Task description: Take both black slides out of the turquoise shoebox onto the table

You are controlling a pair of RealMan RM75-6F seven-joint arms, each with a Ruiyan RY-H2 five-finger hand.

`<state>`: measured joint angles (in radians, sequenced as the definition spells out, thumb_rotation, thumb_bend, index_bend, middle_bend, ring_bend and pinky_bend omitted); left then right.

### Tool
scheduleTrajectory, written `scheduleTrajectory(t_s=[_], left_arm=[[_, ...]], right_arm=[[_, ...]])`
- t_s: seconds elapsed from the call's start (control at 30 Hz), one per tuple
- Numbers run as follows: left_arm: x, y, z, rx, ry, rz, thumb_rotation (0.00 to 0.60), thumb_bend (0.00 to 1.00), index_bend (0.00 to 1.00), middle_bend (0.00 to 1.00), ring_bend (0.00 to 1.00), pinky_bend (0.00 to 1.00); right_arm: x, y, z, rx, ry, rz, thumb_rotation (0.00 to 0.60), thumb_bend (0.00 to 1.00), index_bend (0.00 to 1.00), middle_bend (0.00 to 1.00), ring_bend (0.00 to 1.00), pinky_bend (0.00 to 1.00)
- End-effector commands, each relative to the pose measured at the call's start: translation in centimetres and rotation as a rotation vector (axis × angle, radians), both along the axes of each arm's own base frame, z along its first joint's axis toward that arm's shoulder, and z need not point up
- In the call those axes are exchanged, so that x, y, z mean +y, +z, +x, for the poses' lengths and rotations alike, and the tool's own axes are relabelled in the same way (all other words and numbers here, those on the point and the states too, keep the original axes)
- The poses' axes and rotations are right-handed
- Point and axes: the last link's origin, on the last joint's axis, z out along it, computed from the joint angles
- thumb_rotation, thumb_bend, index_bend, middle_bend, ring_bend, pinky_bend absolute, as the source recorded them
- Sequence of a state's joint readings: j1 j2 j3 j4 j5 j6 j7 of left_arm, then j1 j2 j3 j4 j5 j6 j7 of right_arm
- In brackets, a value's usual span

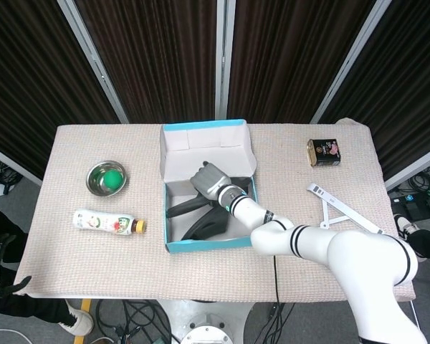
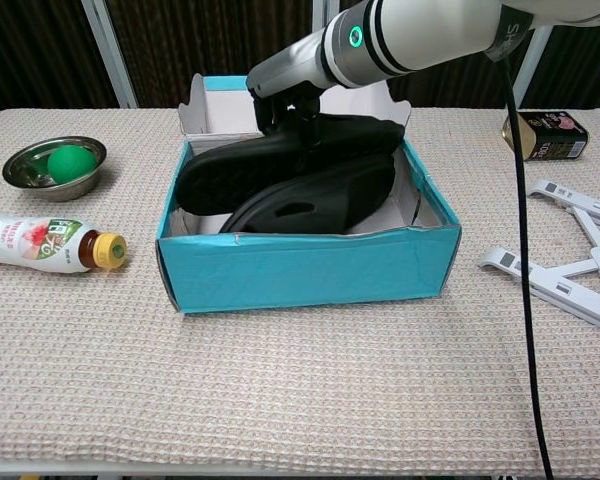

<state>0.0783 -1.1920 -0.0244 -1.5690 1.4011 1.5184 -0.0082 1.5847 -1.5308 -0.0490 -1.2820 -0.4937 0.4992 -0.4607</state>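
The head view is looking steeply down from above, taking in the whole table [image 1: 79, 258]. The chest view is looking down at a slant and close across the table's front edge. Both are sharing the turquoise shoebox [image 2: 310, 275] mid-frame.

table [image 1: 79, 154], shoebox [image 2: 310, 270], bowl [image 1: 99, 179], bottle [image 1: 104, 222], tin [image 1: 324, 152], stand [image 1: 344, 213]

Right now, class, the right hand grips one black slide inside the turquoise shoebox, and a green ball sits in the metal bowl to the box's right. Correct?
Not quite: in the head view the metal bowl with the green ball sits left of the turquoise shoebox. The right hand does grip a black slide inside it.
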Motion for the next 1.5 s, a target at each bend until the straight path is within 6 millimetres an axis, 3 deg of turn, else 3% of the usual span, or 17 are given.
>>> scheduleTrajectory(t_s=[0.03,0.2,0.4,0.53,0.73,0.93,1.03,1.1,1.2,1.27,1.33,1.5], left_arm=[[0.1,0.0,0.0,0.0,-0.002,-0.001,0.6,0.0,0.18,0.14,0.0,0.11],[0.4,0.1,0.0,0.0,-0.012,0.003,0.6,0.0,0.18,0.14,0.0,0.11],[1.0,0.3,0.2,0.005,-0.034,0.001,0.6,0.0,0.18,0.14,0.0,0.11],[1.3,0.3,0.3,0.002,-0.049,0.001,0.6,0.0,0.18,0.13,0.0,0.11],[1.7,0.2,0.6,0.001,-0.064,0.002,0.6,0.0,0.18,0.13,0.0,0.11],[3.1,0.5,1.5,0.009,-0.113,-0.002,0.6,0.0,0.18,0.14,0.0,0.11],[4.4,0.7,2.4,0.013,-0.161,-0.012,0.6,0.0,0.18,0.14,0.0,0.11],[5.5,0.8,3.3,0.007,-0.199,-0.022,0.6,0.0,0.18,0.14,0.0,0.11],[7.6,1.0,5.2,-0.037,-0.277,-0.042,0.6,0.0,0.18,0.14,0.0,0.11],[9.4,1.1,7.0,-0.075,-0.339,-0.063,0.6,0.0,0.18,0.14,0.0,0.11],[11.1,0.9,9.0,-0.098,-0.391,-0.103,0.6,0.0,0.18,0.14,0.0,0.12],[15.2,-0.2,14.2,-0.152,-0.481,-0.199,0.6,0.0,0.18,0.14,0.07,0.13]], right_arm=[[0.7,0.5,1.0,-0.071,-0.03,-0.004,0.6,0.23,0.74,0.65,0.25,0.13],[0.6,2.5,1.3,-0.333,-0.122,-0.051,0.6,0.22,0.73,0.66,0.27,0.13],[-0.4,7.5,-1.7,-0.505,-0.173,-0.136,0.6,0.21,0.73,0.66,0.27,0.13],[-0.6,11.4,-6.2,-0.522,-0.22,-0.213,0.6,0.21,0.73,0.66,0.27,0.13],[-0.1,15.2,-13.6,-0.605,-0.374,-0.304,0.6,0.2,0.71,0.64,0.27,0.13],[0.0,16.4,-21.5,-0.475,-0.515,-0.381,0.6,0.2,0.65,0.6,0.25,0.13],[0.0,16.0,-24.0,-0.407,-0.565,-0.395,0.6,0.2,0.6,0.55,0.22,0.12],[0.1,15.6,-24.9,-0.37,-0.597,-0.388,0.6,0.2,0.49,0.48,0.16,0.08],[0.0,15.2,-25.5,-0.333,-0.632,-0.36,0.6,0.19,0.12,0.2,0.03,0.01],[-0.2,15.3,-25.2,-0.337,-0.63,-0.36,0.6,0.14,0.01,0.05,0.0,0.0],[-0.4,15.8,-24.7,-0.361,-0.604,-0.383,0.6,0.09,0.0,0.0,0.0,0.0],[-0.5,18.2,-23.8,-0.423,-0.554,-0.446,0.6,0.04,0.0,0.0,0.0,0.0]])
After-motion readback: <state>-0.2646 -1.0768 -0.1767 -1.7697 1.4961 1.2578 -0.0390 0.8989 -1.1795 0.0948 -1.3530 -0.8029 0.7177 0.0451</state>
